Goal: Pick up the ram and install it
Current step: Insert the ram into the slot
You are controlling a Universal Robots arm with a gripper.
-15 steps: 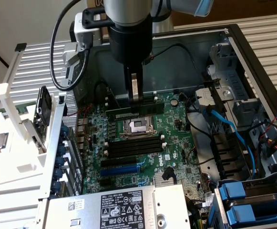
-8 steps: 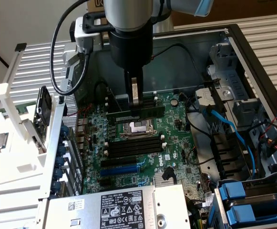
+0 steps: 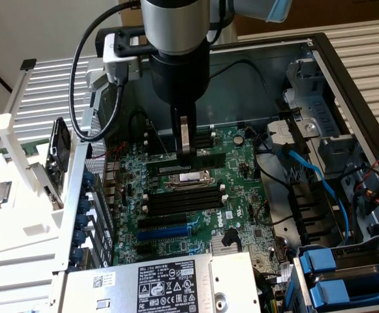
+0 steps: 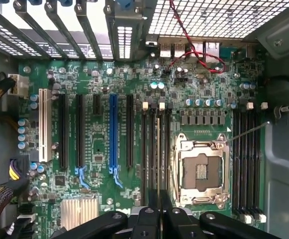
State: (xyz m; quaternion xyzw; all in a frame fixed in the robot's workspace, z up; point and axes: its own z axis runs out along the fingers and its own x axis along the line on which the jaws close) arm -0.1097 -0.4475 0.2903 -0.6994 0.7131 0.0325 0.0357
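— What is the hand doing?

— Its two black fingers are pinching the ram, a long, thin green circuit-board stick, which is standing on edge directly beneath the hand.

— Where is that stick sitting?

— It is running along the long black memory slots on the green motherboard. I cannot tell whether it is pressing fully into one.

— What is lying around it?

— Just beside the hand, the square silver processor socket is sitting open. A second group of black slots is lying beyond that socket. On the hand's other side, farther out, a blue expansion slot and a silver finned heat sink are showing.
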